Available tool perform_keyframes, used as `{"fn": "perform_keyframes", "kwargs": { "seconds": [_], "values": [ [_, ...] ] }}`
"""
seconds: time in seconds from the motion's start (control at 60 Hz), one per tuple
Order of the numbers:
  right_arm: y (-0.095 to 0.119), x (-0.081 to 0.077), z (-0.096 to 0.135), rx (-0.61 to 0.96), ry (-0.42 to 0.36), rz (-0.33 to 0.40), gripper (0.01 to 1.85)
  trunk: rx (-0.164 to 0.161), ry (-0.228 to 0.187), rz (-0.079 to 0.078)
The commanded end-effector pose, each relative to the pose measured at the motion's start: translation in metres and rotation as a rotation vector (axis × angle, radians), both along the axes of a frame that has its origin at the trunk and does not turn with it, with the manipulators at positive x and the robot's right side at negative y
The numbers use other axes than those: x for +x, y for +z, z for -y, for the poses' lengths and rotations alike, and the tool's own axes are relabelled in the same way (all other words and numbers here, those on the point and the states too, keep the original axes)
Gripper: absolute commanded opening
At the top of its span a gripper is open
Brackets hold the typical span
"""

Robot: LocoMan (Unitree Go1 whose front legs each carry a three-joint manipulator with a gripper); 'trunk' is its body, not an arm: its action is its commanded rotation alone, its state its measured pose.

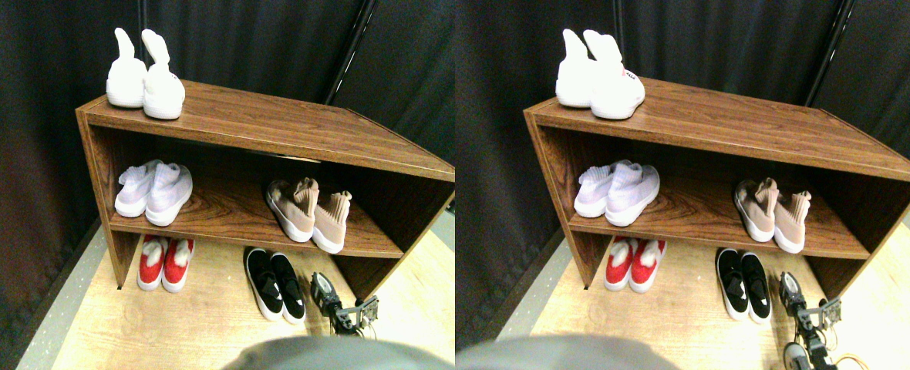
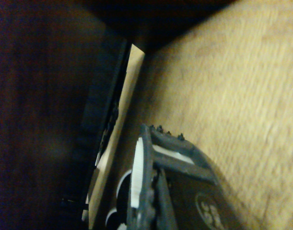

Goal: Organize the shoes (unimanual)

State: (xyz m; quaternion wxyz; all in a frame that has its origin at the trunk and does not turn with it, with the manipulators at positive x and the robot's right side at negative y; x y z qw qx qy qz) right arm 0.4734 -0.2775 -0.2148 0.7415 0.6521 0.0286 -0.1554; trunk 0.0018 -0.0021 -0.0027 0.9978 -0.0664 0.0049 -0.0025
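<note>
The shoes stand in pairs on and under a wooden rack [image 1: 270, 123]. A white pair [image 1: 146, 81] is on its top at the left. On the middle shelf a pale-lavender pair [image 1: 154, 193] sits left and a dusty-pink pair [image 1: 308, 212] right, the pink ones slightly splayed. On the floor beneath, a red pair [image 1: 164, 262] is left and a black pair [image 1: 274, 284] right. My right gripper [image 1: 321, 290] is low over the floor, just right of the black pair. In the wrist view a black shoe's white sole [image 2: 120, 129] runs close beside the dark jaw frame.
The rack's right side panel [image 1: 362, 274] stands just behind and right of the gripper. Light wooden floor [image 1: 193, 316] spreads in front of the rack. Dark curtains [image 1: 270, 46] hang behind it.
</note>
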Motion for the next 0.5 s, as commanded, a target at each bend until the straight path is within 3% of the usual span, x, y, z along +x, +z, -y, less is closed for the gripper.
{"fn": "perform_keyframes", "kwargs": {
  "seconds": [0.017,0.167,0.367,0.5],
  "values": [
    [0.022,-0.001,0.0,-0.051,0.021,0.069,0.06,0.01,-0.011,0.04],
    [0.05,-0.017,0.008,-0.105,0.049,0.11,0.06,0.024,-0.031,0.071],
    [0.069,-0.043,0.011,-0.094,0.028,0.129,0.06,0.031,-0.045,0.095],
    [0.08,-0.061,0.012,-0.116,0.055,0.145,0.06,0.033,-0.049,0.113]
  ]
}}
